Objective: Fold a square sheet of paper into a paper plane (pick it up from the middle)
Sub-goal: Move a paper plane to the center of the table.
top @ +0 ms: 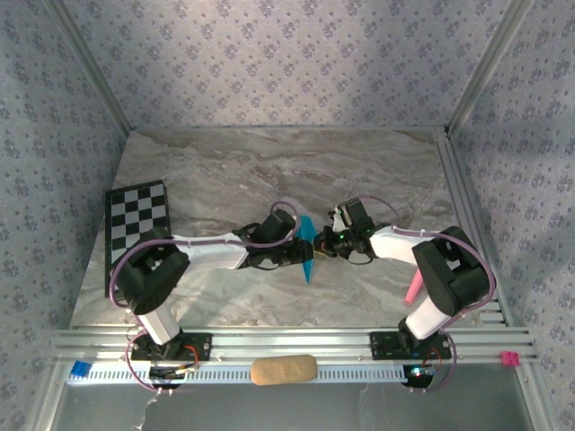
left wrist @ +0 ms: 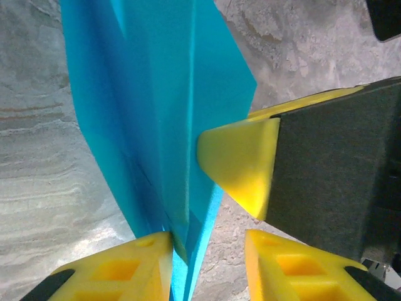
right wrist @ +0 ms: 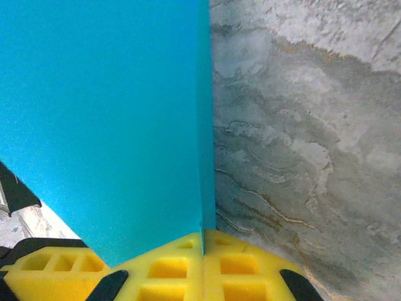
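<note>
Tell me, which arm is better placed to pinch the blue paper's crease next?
Left, probably: the left gripper stands open around the blue paper, while the right gripper is shut on it.

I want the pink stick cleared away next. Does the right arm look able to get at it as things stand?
Probably not yet. The right end effector is shut on the paper plane, and the pink stick lies tucked beside that arm's own elbow, an awkward fold-back.

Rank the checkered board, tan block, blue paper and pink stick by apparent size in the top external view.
1. checkered board
2. tan block
3. blue paper, partly hidden, so its place against the block is unsure
4. pink stick
</note>
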